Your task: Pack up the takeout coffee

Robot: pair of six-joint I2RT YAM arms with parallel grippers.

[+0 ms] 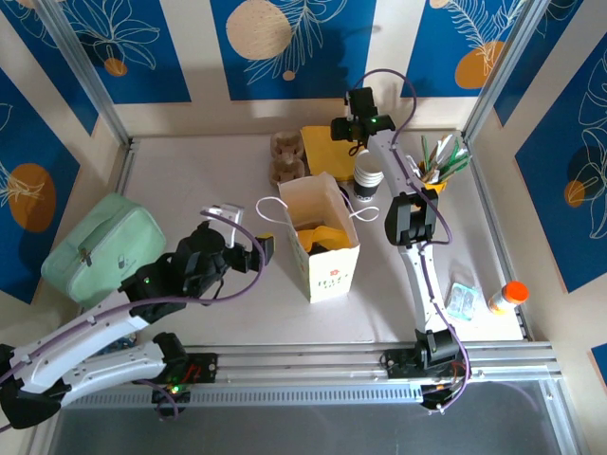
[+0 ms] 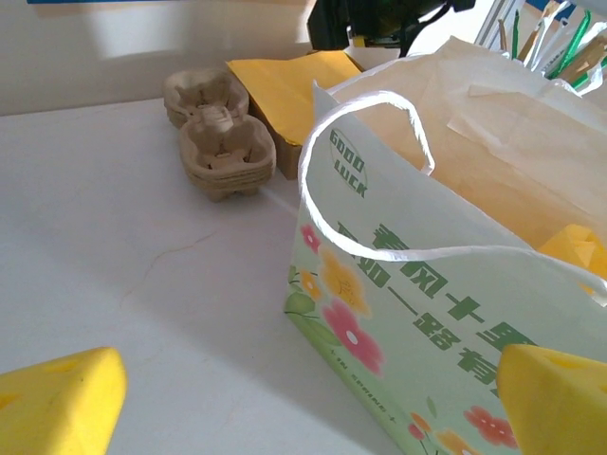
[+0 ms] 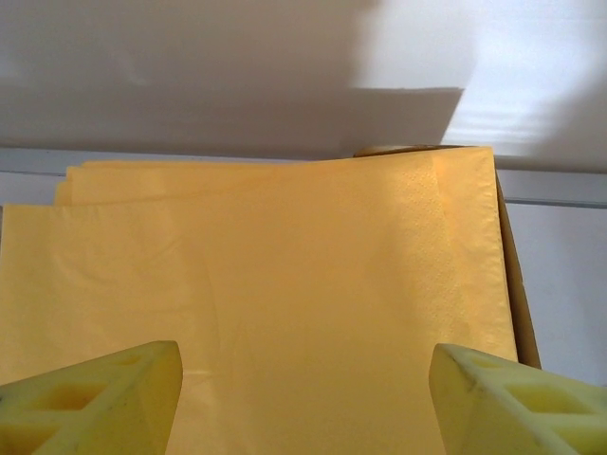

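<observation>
The pale tabletop (image 1: 190, 171) is fenced by metal rails (image 1: 95, 90) at the sides and back, and blue leaf-print wall panels (image 1: 303, 38) rise behind them. Its widest bare stretch lies left of and behind the white paper bag (image 1: 322, 242), which stands open near the middle. The strip in front of the bag is bare too. A mint-green pouch (image 1: 102, 248) sits well left of the bag, at the tabletop's edge. The left fingers (image 2: 57, 403) are spread wide with nothing between them, just left of the bag's printed side. Behind the bag, the right fingers (image 3: 95, 398) stand apart and empty over a stack of yellow napkins (image 3: 285, 284), which lies beside two pulp cup carriers (image 2: 213, 133). What seems to be the takeout coffee (image 1: 364, 196), black-lidded, stands just behind the bag's right corner, crowded against a white-rimmed cup stack (image 1: 369, 171). An orange-capped bottle (image 1: 509, 296) sits far right of the bag.
</observation>
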